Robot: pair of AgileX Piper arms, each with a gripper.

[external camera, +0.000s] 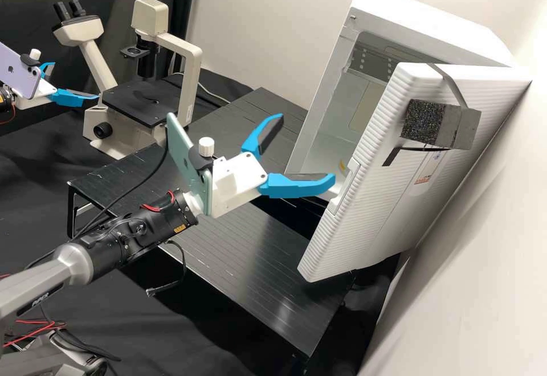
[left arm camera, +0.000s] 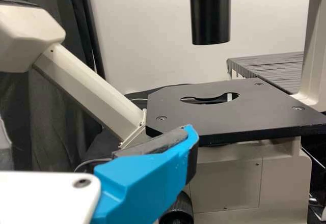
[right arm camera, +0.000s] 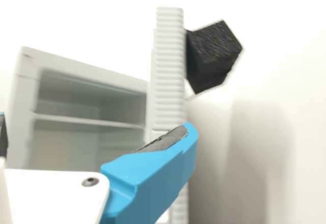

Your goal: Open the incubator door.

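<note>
While the right arm reaches in high and slanting across the bench (external camera: 228, 250), its jaws (external camera: 306, 148) are spread wide, one finger beside the edge of the incubator door (external camera: 393, 205). That door stands open at the bench's right end, baring the white incubator's (external camera: 433, 14) shelf (right arm camera: 86, 120). The left arm's gripper (external camera: 75, 80) sits level beyond the bench's left corner, also wide, near a microscope (external camera: 185, 57). The bench top is black and ribbed; behind are a pale wall (external camera: 273, 17) and dark curtain (external camera: 28, 0). The door bears a printed label (external camera: 424, 172).
</note>
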